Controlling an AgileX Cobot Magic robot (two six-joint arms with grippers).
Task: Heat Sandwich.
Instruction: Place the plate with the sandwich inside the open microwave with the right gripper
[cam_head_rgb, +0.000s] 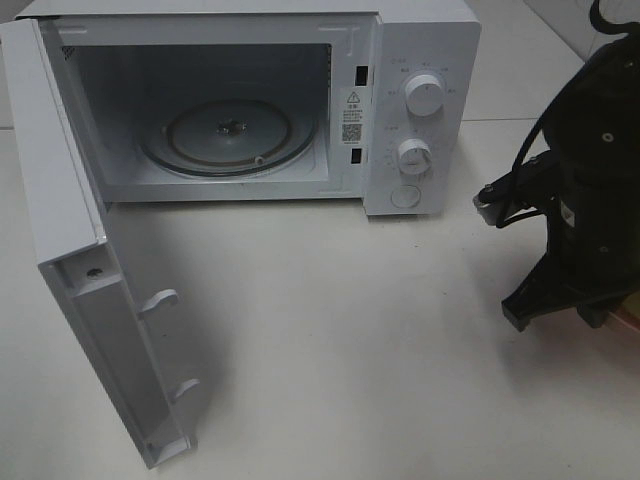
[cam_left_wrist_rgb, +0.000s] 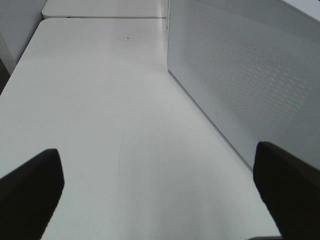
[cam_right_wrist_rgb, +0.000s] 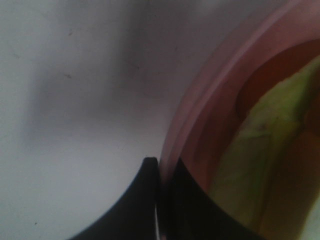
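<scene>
Right pincer (cam_right_wrist_rgb: 159, 167) clamps rim of pink plate (cam_right_wrist_rgb: 200, 115) (sandwich (cam_right_wrist_rgb: 265, 150) aboard), likely bound for open microwave (cam_head_rgb: 430, 40); left pincer (cam_left_wrist_rgb: 157, 170) gapes.

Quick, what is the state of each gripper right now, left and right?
Left gripper: open, holding nothing.
Right gripper: closed on the rim of the pink plate.
</scene>
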